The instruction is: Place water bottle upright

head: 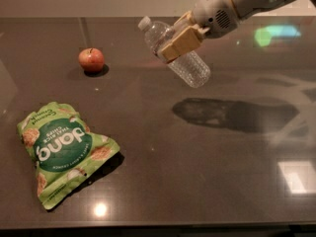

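Note:
The water bottle [190, 69] is clear ribbed plastic with a white cap at its upper left end. It hangs tilted in the air above the dark table [207, 172], cap up and to the left, base down and to the right. My gripper [180, 41] comes in from the upper right and is shut on the bottle's upper body, with a tan finger pad [181, 42] across it. The label band is hidden behind the pad. The bottle's shadow lies on the table below and to the right.
A red apple [91, 59] sits at the back left of the table. A green snack bag [61, 151] lies flat at the front left. The table's front edge runs along the bottom of the view.

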You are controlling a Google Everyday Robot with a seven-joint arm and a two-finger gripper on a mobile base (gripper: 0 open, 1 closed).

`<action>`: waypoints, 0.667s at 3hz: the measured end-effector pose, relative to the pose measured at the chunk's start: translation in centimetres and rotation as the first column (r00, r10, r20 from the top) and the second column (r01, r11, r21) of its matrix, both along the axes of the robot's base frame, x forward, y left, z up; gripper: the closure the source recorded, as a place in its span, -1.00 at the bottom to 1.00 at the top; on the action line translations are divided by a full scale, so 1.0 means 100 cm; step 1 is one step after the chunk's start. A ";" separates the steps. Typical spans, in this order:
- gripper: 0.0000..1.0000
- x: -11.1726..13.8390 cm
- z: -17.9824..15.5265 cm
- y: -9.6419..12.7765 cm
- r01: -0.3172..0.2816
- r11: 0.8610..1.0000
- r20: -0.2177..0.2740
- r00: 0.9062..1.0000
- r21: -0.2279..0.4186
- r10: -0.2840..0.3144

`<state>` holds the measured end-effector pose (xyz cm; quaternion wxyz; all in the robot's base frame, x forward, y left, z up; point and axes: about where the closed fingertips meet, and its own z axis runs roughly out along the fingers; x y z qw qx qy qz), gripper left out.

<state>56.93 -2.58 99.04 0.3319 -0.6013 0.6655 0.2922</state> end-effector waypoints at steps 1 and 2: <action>1.00 -0.002 0.008 -0.008 0.037 0.994 -0.003 0.999 0.106 -0.037; 1.00 -0.007 0.015 -0.019 0.073 0.976 -0.004 0.997 0.207 -0.074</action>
